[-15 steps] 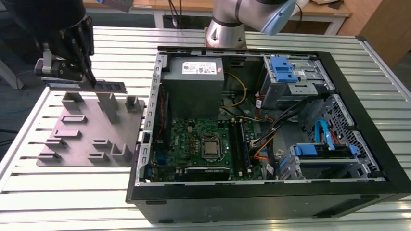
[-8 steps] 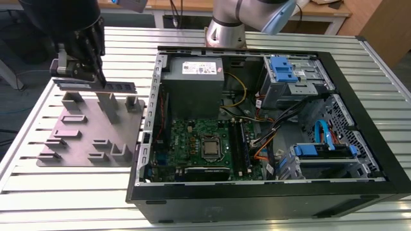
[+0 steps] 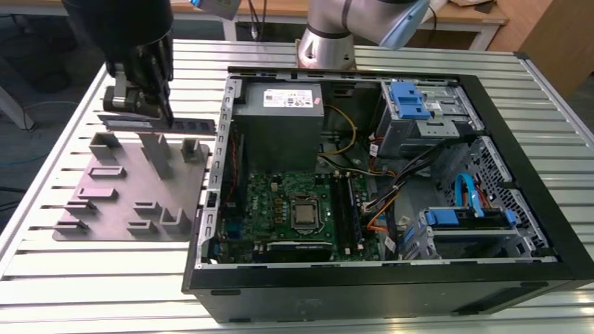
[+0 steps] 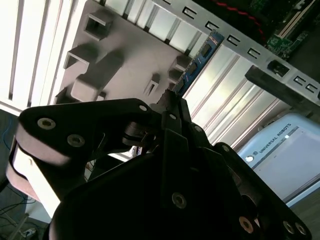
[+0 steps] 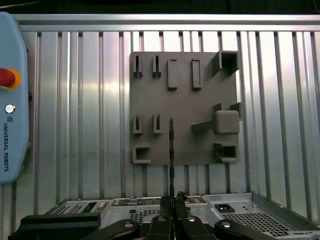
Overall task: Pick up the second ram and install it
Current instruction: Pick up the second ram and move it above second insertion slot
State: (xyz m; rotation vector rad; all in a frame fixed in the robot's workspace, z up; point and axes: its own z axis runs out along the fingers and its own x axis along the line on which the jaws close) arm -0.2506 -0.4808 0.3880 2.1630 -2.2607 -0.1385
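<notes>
Slatted table (image 3: 93, 278); hand (image 3: 149, 111) clamps second ram (image 3: 190, 126) above plate (image 3: 111, 202).

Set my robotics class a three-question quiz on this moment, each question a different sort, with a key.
1. Fill in: the computer case sits to the exterior view's ____ of the fixture plate.
2. True or false: the gripper is shut on the second ram.
3. Multiple choice: the second ram is A) above the fixture plate, B) inside the computer case, C) on top of the computer case.
Key: 1 right; 2 true; 3 A.
</notes>
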